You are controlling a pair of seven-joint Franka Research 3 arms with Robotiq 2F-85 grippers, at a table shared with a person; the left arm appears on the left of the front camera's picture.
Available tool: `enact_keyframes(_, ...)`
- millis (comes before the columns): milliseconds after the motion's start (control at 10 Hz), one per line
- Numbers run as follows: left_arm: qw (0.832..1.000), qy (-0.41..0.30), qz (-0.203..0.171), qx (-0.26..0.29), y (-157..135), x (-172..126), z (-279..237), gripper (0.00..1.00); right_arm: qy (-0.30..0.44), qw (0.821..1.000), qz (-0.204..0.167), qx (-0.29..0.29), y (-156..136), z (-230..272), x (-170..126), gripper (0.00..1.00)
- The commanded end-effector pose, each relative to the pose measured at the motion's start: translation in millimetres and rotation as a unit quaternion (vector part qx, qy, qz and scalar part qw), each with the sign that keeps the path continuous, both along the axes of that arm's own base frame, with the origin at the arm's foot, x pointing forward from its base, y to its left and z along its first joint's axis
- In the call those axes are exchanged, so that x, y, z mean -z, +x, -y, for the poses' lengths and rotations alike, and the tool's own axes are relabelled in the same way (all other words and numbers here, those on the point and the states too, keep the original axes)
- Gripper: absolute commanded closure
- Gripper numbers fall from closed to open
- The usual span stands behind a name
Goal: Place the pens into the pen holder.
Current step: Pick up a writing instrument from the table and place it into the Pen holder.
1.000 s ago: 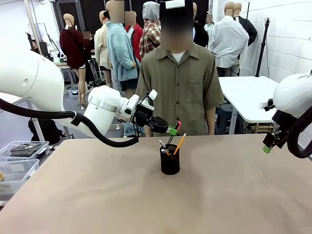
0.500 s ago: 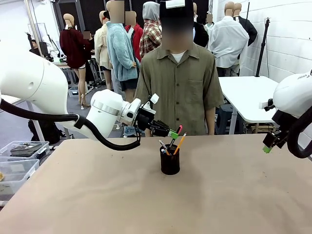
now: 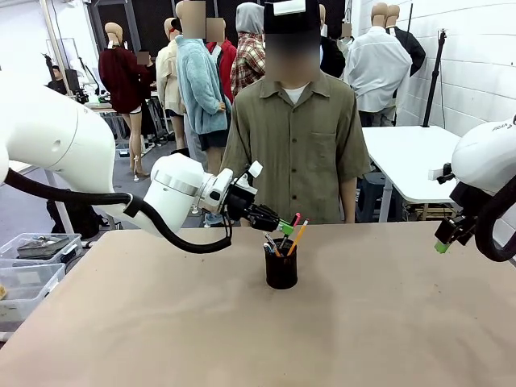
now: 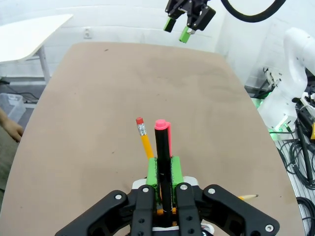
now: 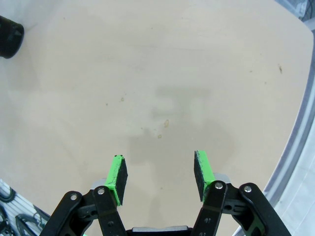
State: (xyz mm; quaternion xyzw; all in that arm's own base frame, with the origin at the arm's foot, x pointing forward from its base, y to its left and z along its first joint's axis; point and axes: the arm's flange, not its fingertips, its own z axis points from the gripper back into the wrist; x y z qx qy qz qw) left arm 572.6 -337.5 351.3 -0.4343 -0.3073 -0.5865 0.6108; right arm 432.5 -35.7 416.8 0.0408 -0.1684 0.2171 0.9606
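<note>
1. Insertion is the step we are judging to be in hand: in the front view, just right of frame centre, our left gripper's fingers are hovering right above the pen holder (image 3: pixel 280 269), their green pads clamped on the black pen with red ends (image 3: pixel 292 223).
2. We are seeing the same grip in the left wrist view, at lower centre: the pads (image 4: pixel 152 173) are pressing on either side of the black pen (image 4: pixel 162 167), whose red cap is pointing up the frame, while the yellow-orange pencil (image 4: pixel 144 140) is leaning just beside it to the left.
3. We are noting that the pen holder is standing upright on the tabletop (image 3: pixel 161 322), at the middle of the front view, in front of the person (image 3: pixel 298 137) at the far edge; the yellow-orange pencil and a pale pen (image 3: pixel 269 240) are already leaning inside it, and the black pen's lower end is looking to be at or within the rim, though we cannot tell how deep.
4. We are holding our right gripper (image 5: pixel 160 175) idle at the right edge of the front view, well apart from the cup; its own view is showing its jaws standing apart over bare tabletop with nothing between them.
5. We are judging that the next move is calling for the left jaws to part so the black pen drops in, then a straight lift clear without nudging the leaning pens or tipping the cup.
</note>
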Motion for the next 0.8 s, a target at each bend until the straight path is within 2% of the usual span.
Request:
enact_keyframes(0, 1.000, -0.008, 0.013, 0.004, -1.8, -1.9, -3.4, 0.64, -0.012, 1.000, 0.006, 0.002, -2.1, -0.8, 4.0, 0.31)
enact_keyframes(200, 1.000, -0.018, 0.016, 0.001, -5.7, -8.0, -8.7, 0.24, -0.012, 1.000, 0.006, 0.002, -2.1, -0.8, 4.0, 0.31)
enact_keyframes(400, 0.999, -0.028, 0.029, -0.014, -18.6, -27.8, -22.4, 0.22, -0.012, 1.000, 0.006, 0.002, -2.1, -0.8, 4.0, 0.31)
enact_keyframes(600, 0.998, -0.017, 0.037, -0.038, -29.9, -60.6, -43.6, 0.22, -0.012, 1.000, 0.006, 0.002, -2.1, -0.8, 4.0, 0.31)
enact_keyframes(700, 0.998, 0.012, 0.018, -0.055, -30.1, -76.4, -57.1, 0.22, -0.012, 1.000, 0.006, 0.002, -2.1, -0.8, 4.0, 0.31)
